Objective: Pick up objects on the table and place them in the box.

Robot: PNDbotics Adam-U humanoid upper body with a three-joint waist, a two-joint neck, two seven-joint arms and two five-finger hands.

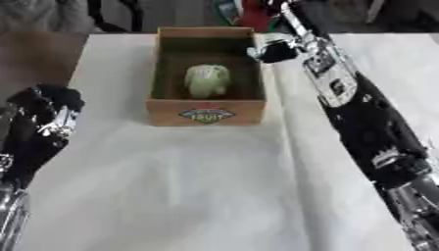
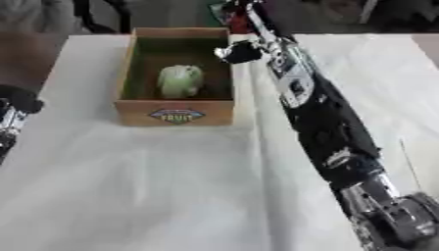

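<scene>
Your left hand (image 1: pixel 43 115) rests at the table's left edge, fingers curled on nothing, well apart from the wooden box (image 1: pixel 206 112). A pale green cabbage (image 1: pixel 207 80) lies inside it. Your right hand (image 1: pixel 276 49) hovers beside the box's far right corner; whether its fingers are spread is unclear. The right eye view crops the left hand.

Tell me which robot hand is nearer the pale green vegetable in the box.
Right. The right robot hand is at the box's far right rim, just beside the pale green vegetable. The left robot hand rests well off to the box's left.
</scene>
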